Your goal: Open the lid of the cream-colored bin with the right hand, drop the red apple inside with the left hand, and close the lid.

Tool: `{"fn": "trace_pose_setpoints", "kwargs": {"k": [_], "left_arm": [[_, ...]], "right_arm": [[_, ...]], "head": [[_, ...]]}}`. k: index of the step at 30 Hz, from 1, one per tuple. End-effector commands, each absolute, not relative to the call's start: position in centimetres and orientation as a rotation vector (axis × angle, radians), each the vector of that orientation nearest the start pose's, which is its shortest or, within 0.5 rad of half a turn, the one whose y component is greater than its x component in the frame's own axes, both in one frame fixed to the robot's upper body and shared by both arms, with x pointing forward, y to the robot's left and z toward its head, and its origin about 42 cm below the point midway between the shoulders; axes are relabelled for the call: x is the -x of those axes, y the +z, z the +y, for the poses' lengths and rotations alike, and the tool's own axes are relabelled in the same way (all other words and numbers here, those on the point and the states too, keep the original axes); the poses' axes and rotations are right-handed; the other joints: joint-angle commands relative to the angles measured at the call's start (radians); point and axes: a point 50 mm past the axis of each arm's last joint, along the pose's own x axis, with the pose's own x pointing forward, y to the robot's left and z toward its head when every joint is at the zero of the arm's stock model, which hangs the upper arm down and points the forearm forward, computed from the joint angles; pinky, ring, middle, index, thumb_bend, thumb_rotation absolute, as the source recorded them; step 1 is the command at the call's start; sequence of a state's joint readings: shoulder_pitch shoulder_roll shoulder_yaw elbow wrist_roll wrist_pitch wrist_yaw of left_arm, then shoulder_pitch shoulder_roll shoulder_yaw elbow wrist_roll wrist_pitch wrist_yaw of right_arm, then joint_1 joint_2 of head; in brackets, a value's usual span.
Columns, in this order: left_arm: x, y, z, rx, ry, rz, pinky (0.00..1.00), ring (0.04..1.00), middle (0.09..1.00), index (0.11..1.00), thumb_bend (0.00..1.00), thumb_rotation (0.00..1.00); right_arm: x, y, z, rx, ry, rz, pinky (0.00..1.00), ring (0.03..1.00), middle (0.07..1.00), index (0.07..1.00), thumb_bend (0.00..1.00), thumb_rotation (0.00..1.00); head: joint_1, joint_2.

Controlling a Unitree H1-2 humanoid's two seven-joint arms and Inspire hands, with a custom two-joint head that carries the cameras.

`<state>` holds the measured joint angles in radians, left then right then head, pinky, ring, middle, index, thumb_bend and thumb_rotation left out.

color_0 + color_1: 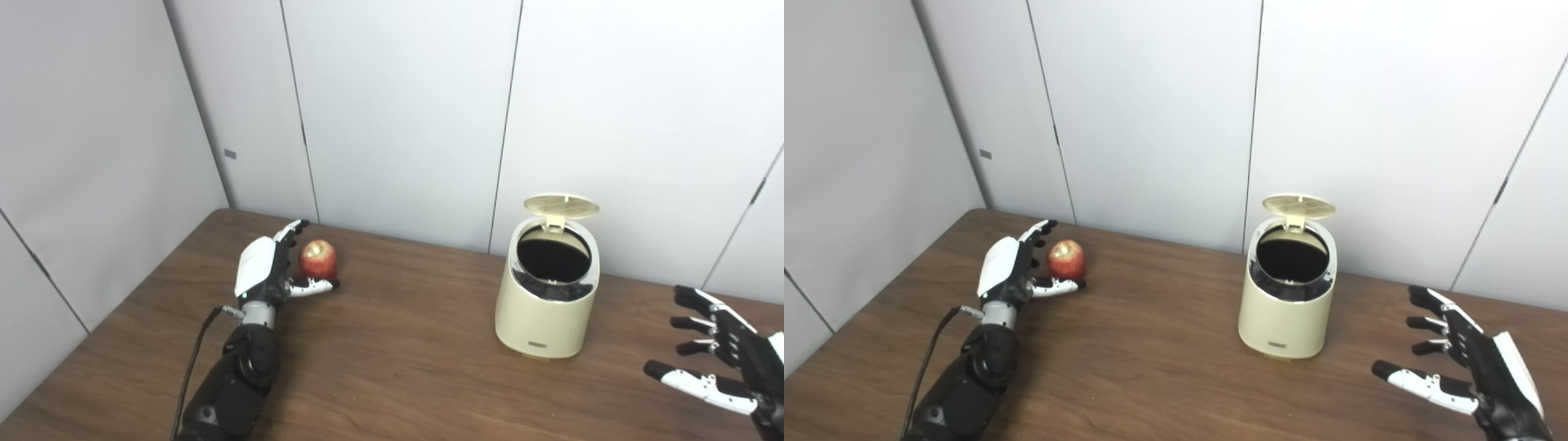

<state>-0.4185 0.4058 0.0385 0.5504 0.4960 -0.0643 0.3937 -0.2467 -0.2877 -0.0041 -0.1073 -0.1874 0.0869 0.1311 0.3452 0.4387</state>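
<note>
Nearest the cameras, the right hand hangs over the worktop at the right, fingers spread and holding nothing, well apart from the bin. It has no part in the step at hand and is best kept where it is, clear of the path between apple and bin, ready for closing.

Further in, the bin stands upright right of centre with its lid already tipped up at the back, the dark mouth fully exposed. The opening step looks done.

At the far left, the left hand lies beside the apple, fingers open along the fruit's left and far side, the thumb reaching under its near side. Whether any of it touches the apple I cannot tell; the hand has not closed and the apple sits on the worktop.

So the step in hand is the grasp. To do it well, slide the palm up against the apple before curling, so the fingers wrap past its widest part and do not push it away; a round, smooth fruit will probably roll if nudged from one side. Close fingers and thumb together. Lift straight up before moving right, and come over the mouth from the front, away from the raised lid.
</note>
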Motion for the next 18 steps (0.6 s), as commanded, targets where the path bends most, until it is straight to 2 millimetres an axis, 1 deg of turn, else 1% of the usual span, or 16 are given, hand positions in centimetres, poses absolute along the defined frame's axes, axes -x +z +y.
{"fn": "trace_pose_setpoints", "kwargs": {"k": [1,5,10,14,16,18], "left_arm": [[-42.4,17.0,38.0,-0.858,0.46,-0.184,0.57,0.742,0.808,0.861,0.9,0.16],[-42.7,16.6,37.8,-0.849,0.454,-0.166,0.6,0.767,0.816,0.849,0.88,0.15],[-42.8,16.2,37.9,-0.861,0.449,-0.168,0.6,0.758,0.809,0.813,0.88,0.15],[-43.0,15.7,38.0,-0.841,0.425,-0.169,0.6,0.729,0.757,0.781,0.86,0.12],[-43.1,15.4,37.9,-0.847,0.416,-0.174,0.61,0.69,0.703,0.754,0.86,0.09],[-43.1,15.2,37.7,-0.85,0.413,-0.183,0.62,0.676,0.686,0.743,0.85,0.08]], "right_arm": [[-35.4,22.4,-27.9,0.494,0.11,-0.306,0.57,0.746,0.842,0.816,0.8,0.32],[-35.3,22.4,-28.1,0.499,0.113,-0.305,0.55,0.744,0.844,0.824,0.81,0.35],[-35.2,22.4,-28.1,0.495,0.114,-0.306,0.55,0.755,0.853,0.829,0.81,0.36],[-35.2,22.5,-28.0,0.49,0.112,-0.313,0.57,0.754,0.847,0.826,0.81,0.36],[-35.2,22.5,-28.0,0.493,0.115,-0.313,0.57,0.756,0.845,0.824,0.79,0.35],[-35.1,22.5,-28.1,0.499,0.114,-0.309,0.58,0.758,0.847,0.826,0.79,0.35]], "head": [[0.001,0.001],[-0.002,0.007],[-0.005,0.008],[-0.006,0.01],[-0.007,0.011],[-0.007,0.012]]}}
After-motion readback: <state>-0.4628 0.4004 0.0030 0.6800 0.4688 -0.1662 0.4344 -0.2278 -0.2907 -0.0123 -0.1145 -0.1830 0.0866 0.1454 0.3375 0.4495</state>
